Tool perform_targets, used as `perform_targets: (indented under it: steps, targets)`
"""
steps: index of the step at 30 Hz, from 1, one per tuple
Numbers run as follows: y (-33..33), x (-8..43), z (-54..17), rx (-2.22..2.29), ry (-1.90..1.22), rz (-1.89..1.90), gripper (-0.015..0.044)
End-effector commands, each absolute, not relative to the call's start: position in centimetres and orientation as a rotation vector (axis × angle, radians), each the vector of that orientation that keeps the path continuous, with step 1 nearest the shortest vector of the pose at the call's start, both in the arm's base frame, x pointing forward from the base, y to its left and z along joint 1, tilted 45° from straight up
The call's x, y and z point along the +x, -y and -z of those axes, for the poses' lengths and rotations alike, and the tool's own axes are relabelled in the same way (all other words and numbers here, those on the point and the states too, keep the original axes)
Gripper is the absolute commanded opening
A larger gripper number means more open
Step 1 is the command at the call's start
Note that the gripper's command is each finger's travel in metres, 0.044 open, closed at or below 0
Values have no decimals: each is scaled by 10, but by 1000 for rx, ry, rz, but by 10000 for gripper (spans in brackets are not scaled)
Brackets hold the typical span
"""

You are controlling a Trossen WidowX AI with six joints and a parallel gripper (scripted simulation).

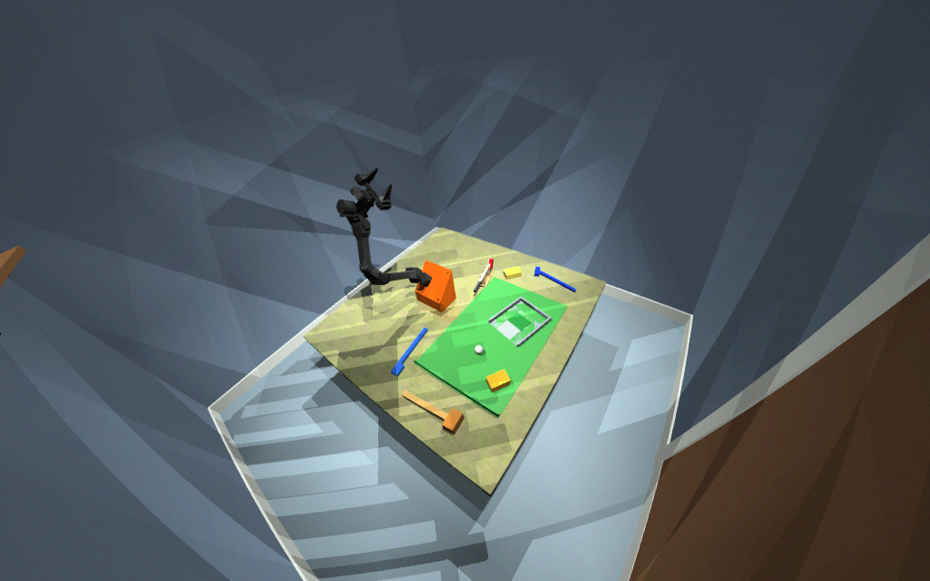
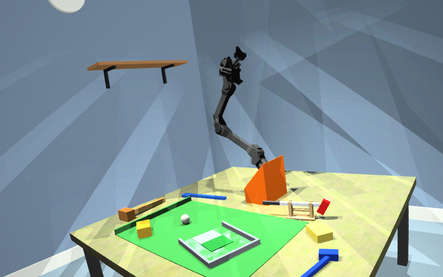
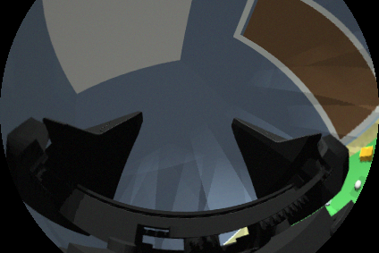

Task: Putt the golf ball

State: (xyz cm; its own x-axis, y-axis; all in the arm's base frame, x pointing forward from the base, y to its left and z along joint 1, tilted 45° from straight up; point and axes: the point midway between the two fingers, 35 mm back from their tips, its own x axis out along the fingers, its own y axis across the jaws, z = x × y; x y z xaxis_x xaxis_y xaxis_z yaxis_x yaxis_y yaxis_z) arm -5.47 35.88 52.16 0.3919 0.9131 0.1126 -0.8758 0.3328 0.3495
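The putter (image 1: pixel 490 262) (image 2: pixel 323 206) has a red head and a white and black shaft. It lies across a small wooden stand (image 2: pixel 300 217) beside the green mat (image 1: pixel 454 346) (image 2: pixel 270 234). The white golf ball (image 1: pixel 478 349) (image 2: pixel 185 218) (image 3: pixel 357 184) rests on the mat, outside the grey-walled enclosure. Its pale ramp (image 1: pixel 507 330) (image 2: pixel 207 235) leads to the darker raised green (image 1: pixel 520 321) (image 2: pixel 218 243). My gripper (image 1: pixel 383 178) (image 3: pixel 189 119) is open and empty, raised high above the table, far from putter and ball.
An orange block (image 1: pixel 435 287) (image 2: pixel 274 182) stands at the arm's base. A yellow-orange block (image 1: pixel 498 380) (image 2: pixel 143 229) is on the mat. A yellow block (image 1: pixel 512 272) (image 2: pixel 319 232), two blue clubs (image 1: pixel 410 351) (image 2: pixel 328 255) and an orange mallet (image 1: pixel 453 420) (image 2: pixel 126 214) lie around it.
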Motion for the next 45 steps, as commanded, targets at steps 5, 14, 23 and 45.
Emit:
perform_targets:
  steps: [5, 14, 23, 45]
  targets:
    - [-427, -10, -420, -131, -41, -1055, 440]
    - [-457, 58, -310, -564, -106, -949, 440]
    - [-447, 134, -196, -1000, -250, -868, 440]
    - [-249, 245, 48, -1800, -1017, -972, 440]
